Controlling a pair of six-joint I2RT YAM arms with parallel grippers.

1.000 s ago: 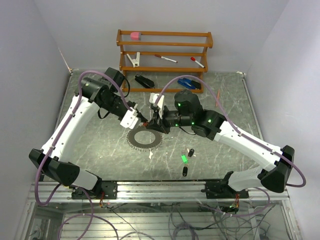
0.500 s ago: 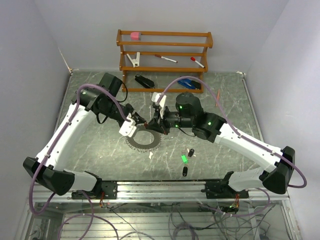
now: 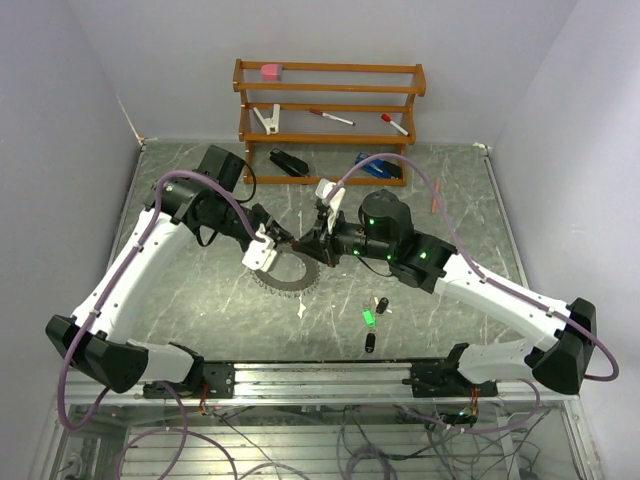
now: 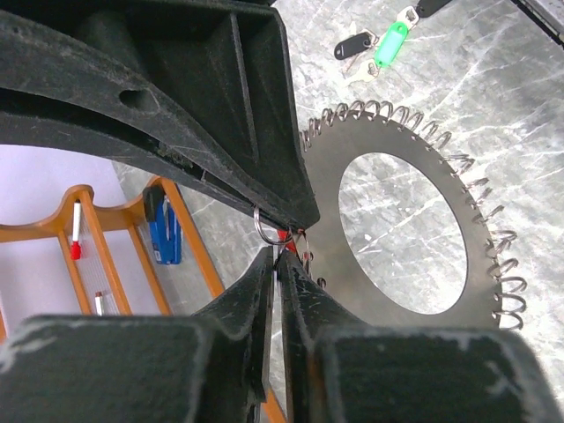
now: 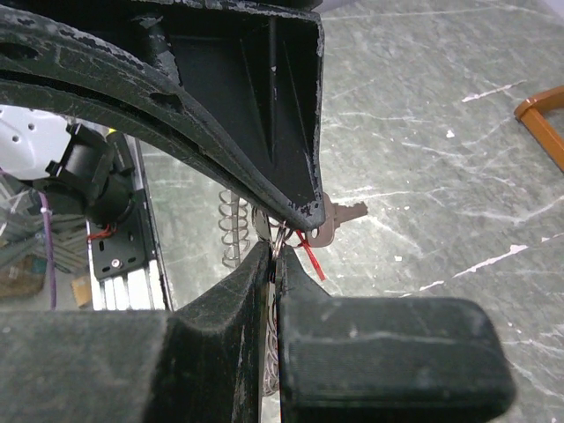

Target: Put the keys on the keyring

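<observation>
- The left gripper point(image 3: 283, 240) and the right gripper point(image 3: 314, 246) are brought tip to tip at the far rim of the keyring point(image 3: 289, 287). The left jaws are pressed together on the red key point(image 5: 342, 214), at its small wire loop point(image 4: 263, 226), and the right jaws on the keyring's rim.
- The keyring is held up off the table point(image 3: 225, 305) by the right gripper, a little left of centre. The green key point(image 3: 368, 318) and two black keys point(image 3: 381, 303) are left loose to its near right.
- The step in hand is judged to be threading the red key's loop onto the keyring's rim.
- One grip should probably be kept fixed while the loop is eased onto one of the rim's coils point(image 4: 493, 256). Twisting should be avoided, so that the thin wire is not sprung out of the pinch.
- In the right wrist view the key's blade is seen jutting out sideways past the upper finger, with its long axis roughly level with the table.
- Its heading in the scene cannot be told, since the key is hidden by the grippers from above.
</observation>
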